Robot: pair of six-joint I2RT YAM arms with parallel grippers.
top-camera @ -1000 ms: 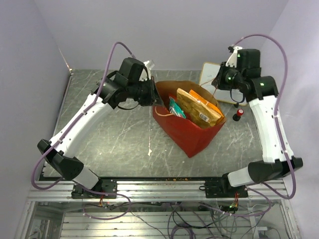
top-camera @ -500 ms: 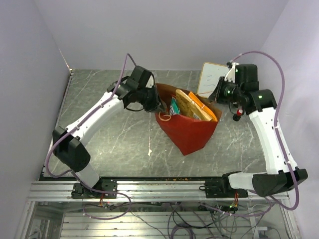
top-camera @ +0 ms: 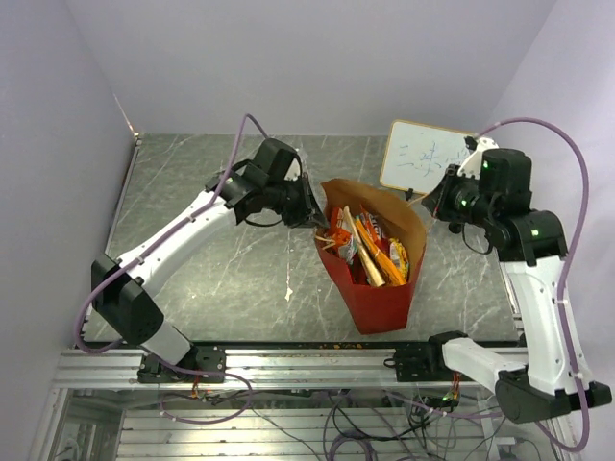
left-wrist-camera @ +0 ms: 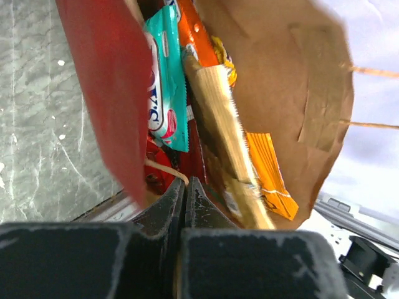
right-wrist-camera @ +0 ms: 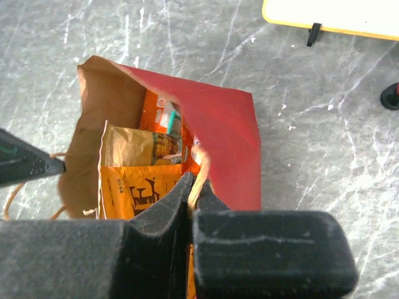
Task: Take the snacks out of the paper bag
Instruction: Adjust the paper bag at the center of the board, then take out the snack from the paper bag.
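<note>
The paper bag, red outside and brown inside, hangs upright between both arms with its mouth facing up. Several snacks stand packed inside. My left gripper is shut on the thin tan cord handle at the bag's left rim. In the left wrist view a teal packet, a tan flat pack and an orange packet show inside the bag. My right gripper is shut on the other cord handle at the right rim. Below it lie a yellow-orange packet and a tan pack.
A white writing board stands at the back right, just behind the right gripper. A small red object sits on the table near the board. Crumbs lie along the table's front edge.
The bag has gone from hanging tilted and wide open to hanging upright and narrower, shifted toward the front right. Both grippers moved with it, still shut on the handles.
</note>
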